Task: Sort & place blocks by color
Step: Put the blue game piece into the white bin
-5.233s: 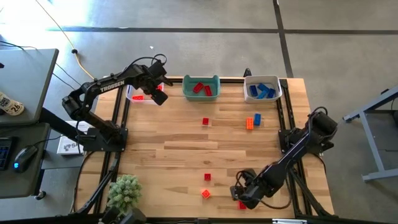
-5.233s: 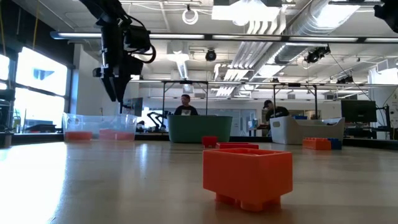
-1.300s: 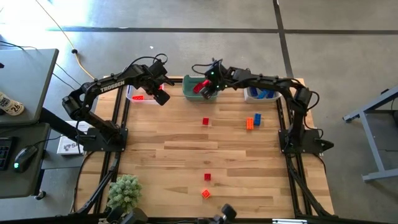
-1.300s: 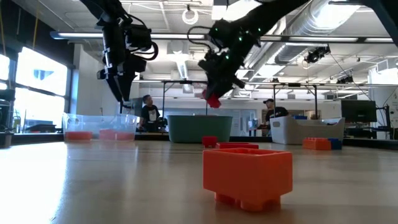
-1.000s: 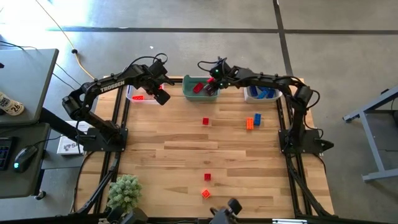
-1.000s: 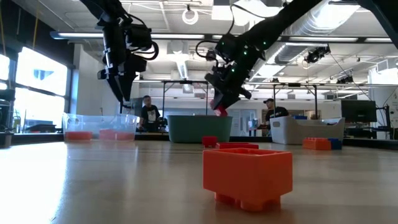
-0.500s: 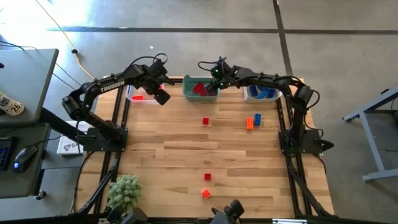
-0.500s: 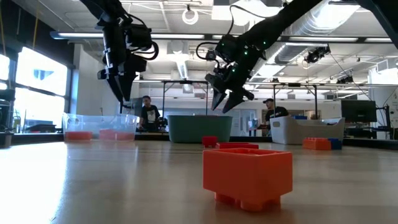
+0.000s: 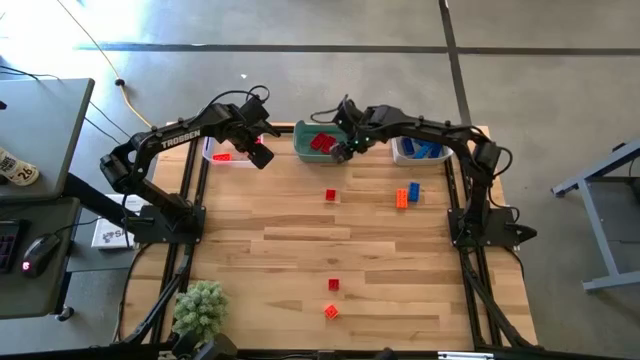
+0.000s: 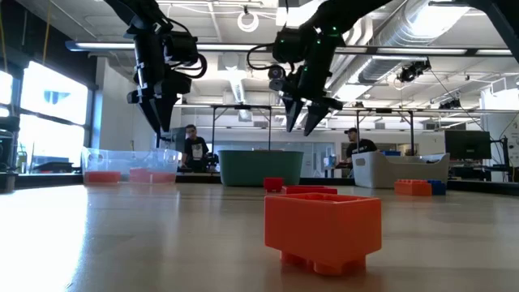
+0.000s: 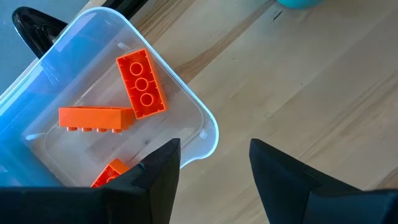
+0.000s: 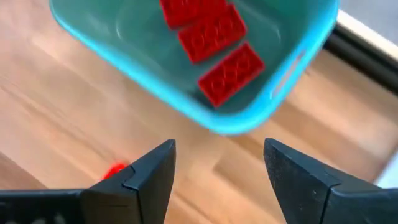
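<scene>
While hanging over the table's point(image 9: 300, 235) far left corner, left gripper point(image 9: 259, 155) with fingers spread and holding nothing, above the rim of the clear bin point(image 9: 222, 152) where orange blocks point(image 11: 142, 83) lie. Next along the far edge, teal bin point(image 9: 324, 139) with red blocks point(image 12: 216, 32) inside, right gripper point(image 9: 342, 150) at its front right corner, fingers wide apart and empty. Further right, white bin point(image 9: 421, 143) with blue blocks point(image 9: 424, 148). Loose on the wood: red cube point(image 9: 331, 195) mid-table, orange block point(image 9: 401, 197) touching a blue one point(image 9: 413, 191), another red cube point(image 9: 333, 284) and an orange piece point(image 9: 329, 311) near the front. Fuzzy green plant point(image 9: 199, 306) at front left, clear of both arms.
</scene>
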`<state>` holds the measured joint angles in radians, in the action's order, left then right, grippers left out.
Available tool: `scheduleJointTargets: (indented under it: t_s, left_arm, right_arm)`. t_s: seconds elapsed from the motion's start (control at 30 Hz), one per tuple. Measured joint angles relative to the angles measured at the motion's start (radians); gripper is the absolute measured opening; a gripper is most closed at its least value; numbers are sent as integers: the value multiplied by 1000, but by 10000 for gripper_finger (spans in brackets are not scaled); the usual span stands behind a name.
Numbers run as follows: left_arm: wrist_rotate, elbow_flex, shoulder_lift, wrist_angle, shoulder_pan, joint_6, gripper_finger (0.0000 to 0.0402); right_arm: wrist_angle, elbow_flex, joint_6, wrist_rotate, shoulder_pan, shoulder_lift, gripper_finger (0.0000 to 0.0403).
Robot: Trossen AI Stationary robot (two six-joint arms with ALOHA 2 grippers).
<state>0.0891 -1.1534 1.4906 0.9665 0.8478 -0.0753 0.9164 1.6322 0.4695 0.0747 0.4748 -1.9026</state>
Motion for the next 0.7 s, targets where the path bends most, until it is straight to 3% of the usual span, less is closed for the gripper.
scheduleJointTargets:
  t_s: [0.63,0.7]
  left_arm:
    - [0,0,0,-38,0,35,182]
    - [0,0,0,-45,0,35,182]
  right_arm:
    - [652,4,298,435,-298,0,232]
    - [659,-10,322,468,-323,4,232]
